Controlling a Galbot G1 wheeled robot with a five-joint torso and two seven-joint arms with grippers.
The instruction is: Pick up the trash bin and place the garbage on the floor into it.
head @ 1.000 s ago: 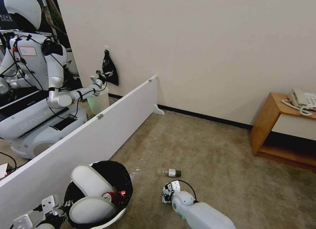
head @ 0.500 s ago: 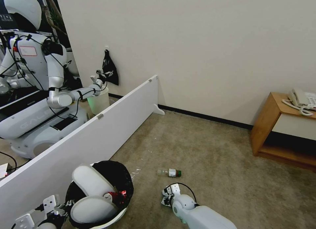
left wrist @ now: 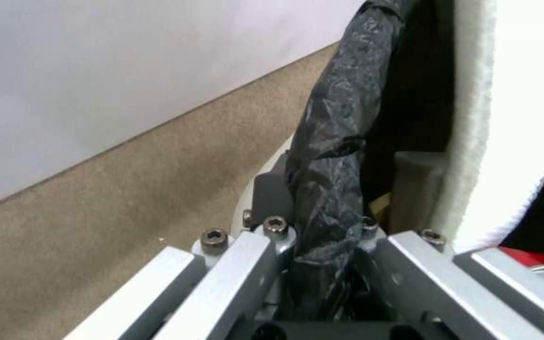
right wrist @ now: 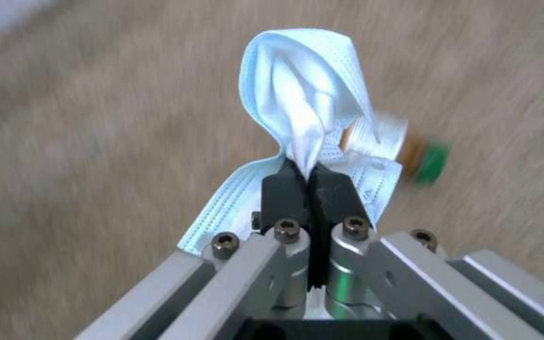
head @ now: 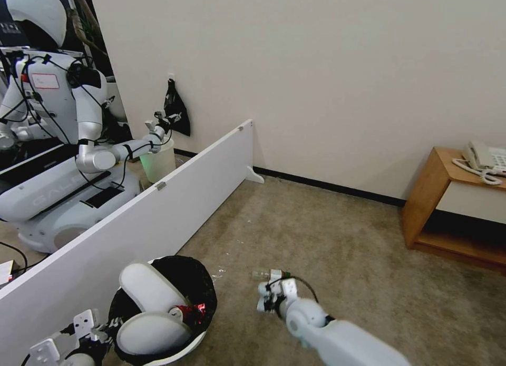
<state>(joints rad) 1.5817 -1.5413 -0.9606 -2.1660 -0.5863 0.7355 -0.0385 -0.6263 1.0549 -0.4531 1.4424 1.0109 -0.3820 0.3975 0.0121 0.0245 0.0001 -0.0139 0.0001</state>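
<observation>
right wrist view: right gripper (right wrist: 310,177) pinching mask (right wrist: 303,104), bottle (right wrist: 398,148) just beyond

Legible text is scarce. On the sloping base cover of the second robot (head: 50,189) behind the white partition, raised grey capitals appear to begin "GAL", the remaining letters being too faint to read. A white tag (head: 44,81) with a red outline sits on that robot's chest; its content cannot be made out. The clear bottle (head: 270,275) on the carpet carries a pale label whose print is unreadable in both views.
</observation>
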